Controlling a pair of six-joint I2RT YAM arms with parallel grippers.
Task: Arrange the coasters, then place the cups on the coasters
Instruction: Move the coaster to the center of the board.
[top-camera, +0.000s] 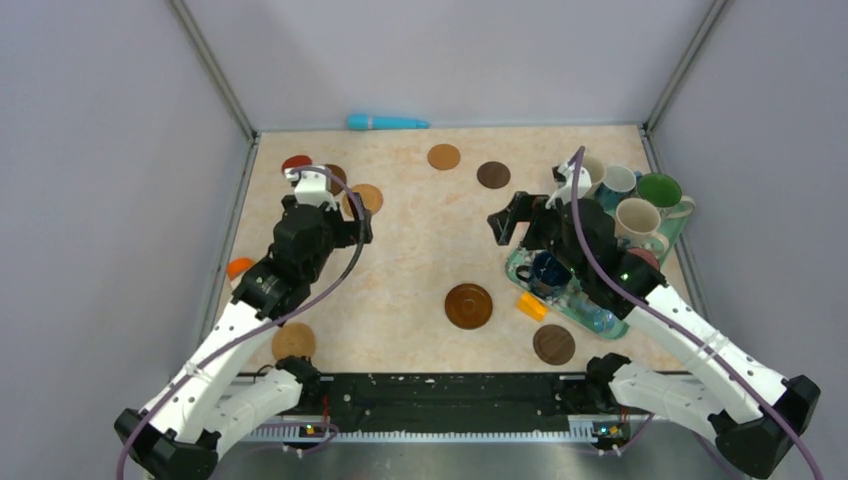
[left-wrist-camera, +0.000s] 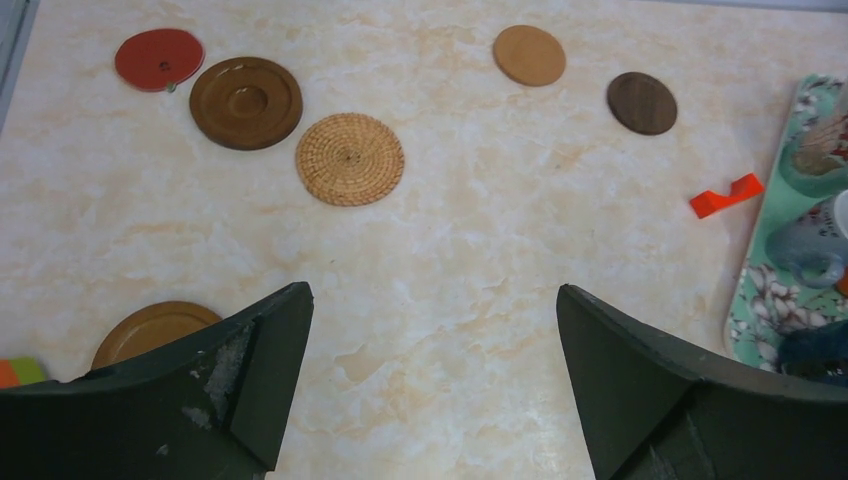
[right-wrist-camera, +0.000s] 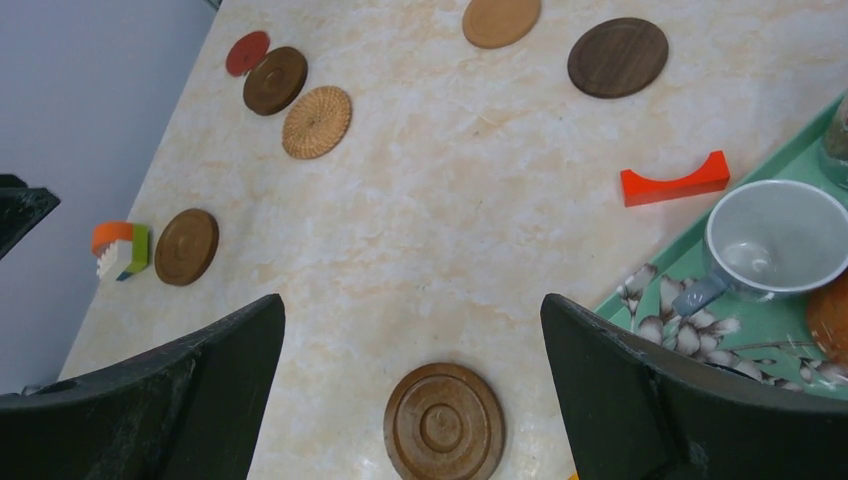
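Observation:
Coasters lie scattered on the table: red (top-camera: 296, 161), dark brown (top-camera: 335, 175) and woven tan (top-camera: 366, 198) at far left, tan (top-camera: 444, 156) and dark brown (top-camera: 493, 174) at the back, a large ridged one (top-camera: 468, 306) in the middle, and two near the front (top-camera: 554, 344) (top-camera: 293, 341). Several cups (top-camera: 636, 217) crowd the teal tray (top-camera: 520, 270) at right. My left gripper (left-wrist-camera: 432, 295) hangs open over bare table, near the woven coaster (left-wrist-camera: 349, 158). Just beyond the ridged coaster (right-wrist-camera: 443, 420), my right gripper (right-wrist-camera: 411, 300) is open and empty.
A red bridge-shaped block (right-wrist-camera: 672, 180) lies beside the tray. A yellow-orange block (top-camera: 532, 306) sits at the tray's near edge. An orange, green and white block (right-wrist-camera: 120, 250) rests by a brown coaster (right-wrist-camera: 186, 245) at the left wall. A teal object (top-camera: 387, 122) lies along the back wall.

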